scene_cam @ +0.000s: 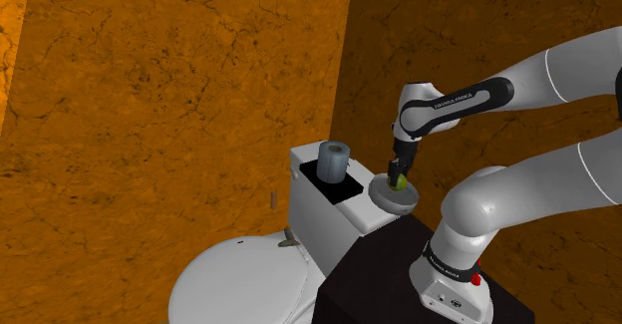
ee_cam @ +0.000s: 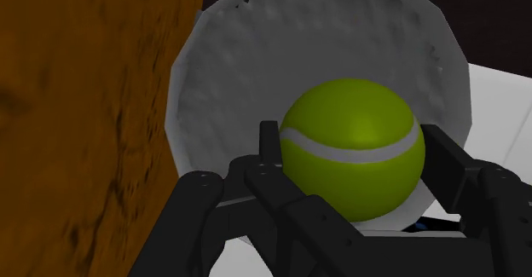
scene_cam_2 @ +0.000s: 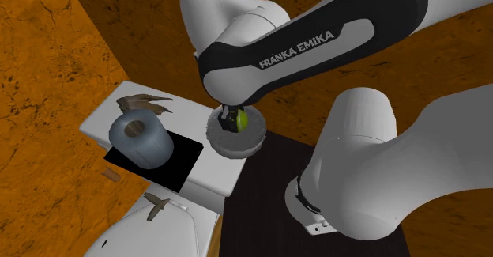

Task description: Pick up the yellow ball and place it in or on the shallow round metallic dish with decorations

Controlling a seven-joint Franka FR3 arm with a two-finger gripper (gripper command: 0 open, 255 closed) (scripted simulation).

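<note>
Nearest the lens in the wrist view is the black pincer (ee_cam: pixel 351 143). Its fingers (ee_cam: pixel 269 152) are closed in on either flank of the yellow-green ball (ee_cam: pixel 354 177) with the white seam, so you have it gripped. Behind the ball is the grey round dish (ee_cam: pixel 247 71), rough-surfaced, its rim ringing the ball. You cannot tell whether the ball touches the dish's floor. Centre right of the shoulder view, the pincer points straight down into the dish, which sits at the right corner of the white toilet tank (scene_cam: pixel 311 197), just beside the dark stand (scene_cam: pixel 374 272). Left of the dish on the tank top lies a black square mat (scene_cam: pixel 344 187) with a grey-blue roll (scene_cam: pixel 333 160) upright on it. White toilet lid (scene_cam: pixel 229 277) at lower left. Orange-brown cracked walls (scene_cam: pixel 150 93) behind.
</note>
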